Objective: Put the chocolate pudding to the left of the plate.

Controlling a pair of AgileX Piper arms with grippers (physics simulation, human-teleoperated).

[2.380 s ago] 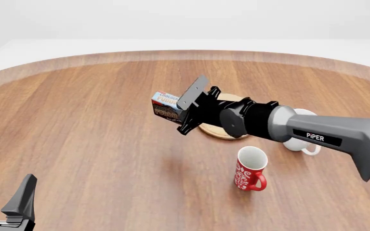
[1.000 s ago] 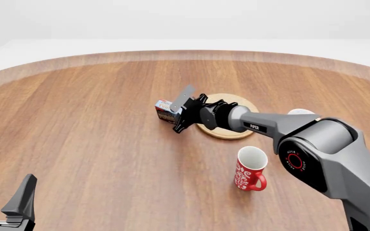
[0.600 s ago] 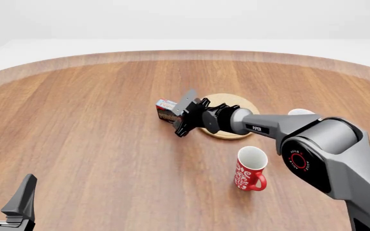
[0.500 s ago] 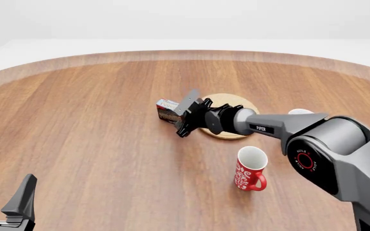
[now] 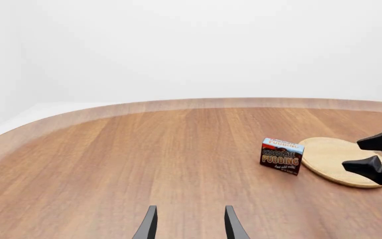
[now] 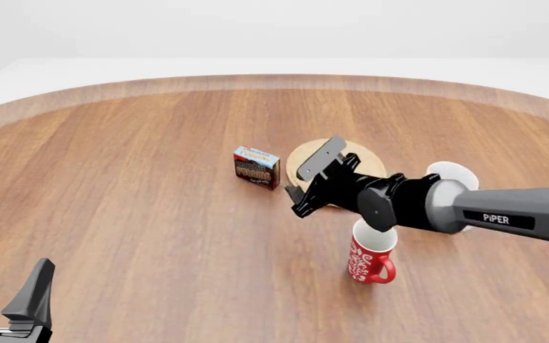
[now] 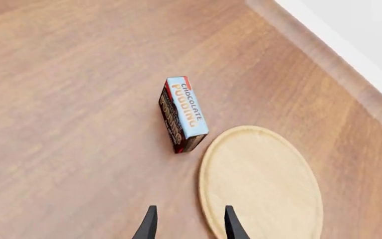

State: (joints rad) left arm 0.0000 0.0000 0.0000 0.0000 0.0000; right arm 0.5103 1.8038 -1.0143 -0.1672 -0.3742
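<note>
Left wrist view: pudding (image 5: 282,156) standing upright on the table (image 5: 111,159), right of frame centre, just beside the plate (image 5: 334,160) at right, seemingly not touching. Left gripper (image 5: 187,226) at bottom centre, fingers parted, holding nothing, well apart from the carton. Right gripper's dark fingers poking in at the right edge, spread, over the plate's near side.

Front view: pudding (image 6: 256,166) slightly left of centre, plate (image 6: 308,153) immediately to its right, partly hidden by the right arm. Right gripper (image 6: 297,200) below and right of the carton, near but clear of it, empty. Red mug (image 6: 371,261) lower right, white mug (image 6: 454,174) behind the arm. Left gripper (image 6: 8,294) in the bottom left corner, open.

Right wrist view: carton (image 7: 182,114) at centre, blue top face showing, plate (image 7: 260,181) lower right, a thin gap between. Fingertips (image 7: 149,225) at bottom centre, apart, short of the carton.

Judged nearly finished: carton released left of the plate; only retreat left.
</note>
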